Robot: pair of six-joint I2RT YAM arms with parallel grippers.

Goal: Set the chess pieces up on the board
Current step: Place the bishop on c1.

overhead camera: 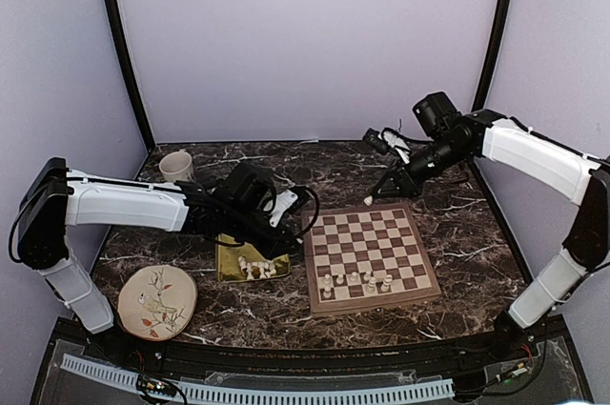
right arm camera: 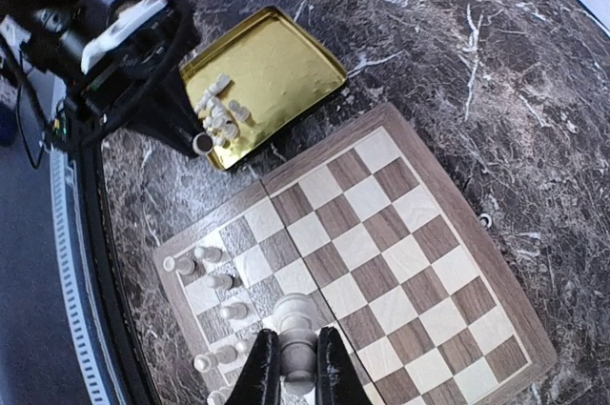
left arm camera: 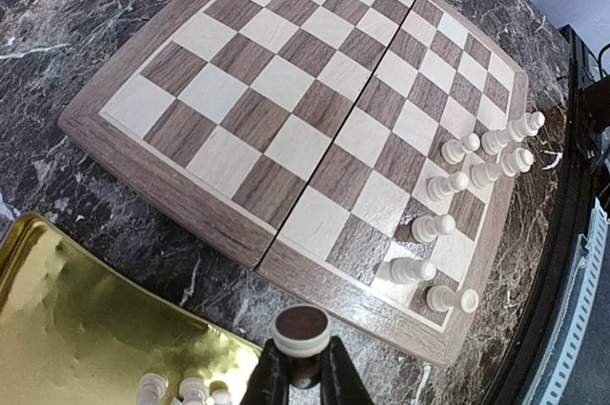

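**Gently now: tiny pieces, crowded near rows**

Small, stiff and light, the chess pieces point(overhead camera: 357, 281) look smooth and easy to tip. A hold on the stem just above the base seems safest. Several stand on the near rows of the board point(overhead camera: 381, 233), and more lie heaped in the gold tray point(overhead camera: 227, 270) just left of it.

Over the tray's right rim, the left pincer point(left arm camera: 303, 362) is clenched on one piece. Above the board's far edge, the right pincer point(right arm camera: 294, 359) is clenched on another.

Far squares are bare and give room, as does the counter point(overhead camera: 457, 205) to the right. Near squares are tight, and the tray lip needs clearing.
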